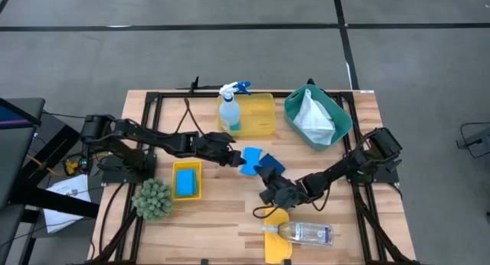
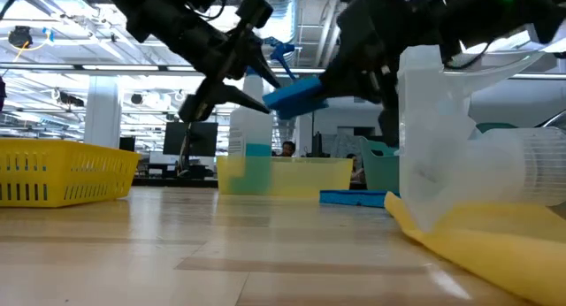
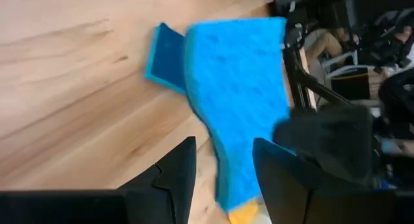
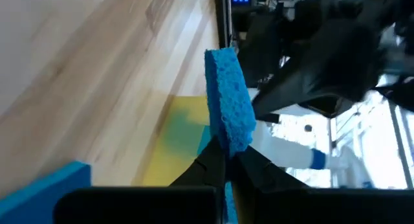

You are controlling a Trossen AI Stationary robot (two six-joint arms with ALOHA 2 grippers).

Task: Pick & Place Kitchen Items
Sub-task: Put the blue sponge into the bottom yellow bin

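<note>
A blue sponge (image 1: 251, 155) hangs above the table's middle, between my two grippers. My right gripper (image 4: 226, 158) is shut on one end of it. My left gripper (image 3: 224, 143) comes from the table's left with its fingers apart, one on either side of the sponge's (image 3: 239, 88) other end. In the low view the sponge (image 2: 296, 94) is tilted and well above the wood. A second blue sponge (image 1: 274, 165) lies flat on the table under my right gripper (image 1: 262, 171). My right gripper pinches the sponge's end (image 4: 228, 143) between its two fingers, across its thickness, and the sponge narrows there. The fingers come almost level from the table's near right. The sponge sticks out beyond them, clear of the table. My left gripper: whether its fingers (image 3: 278, 175) touch the sponge, I cannot tell.
A small yellow tray (image 1: 187, 167) at the left holds a blue sponge, with a spiky green ball (image 1: 153, 197) beside it. A far yellow tray (image 1: 260, 116) holds a spray bottle (image 1: 230, 108). A teal bin (image 1: 337, 123) holds white cloth. A clear bottle (image 1: 306, 233) lies on a yellow cloth (image 1: 277, 246).
</note>
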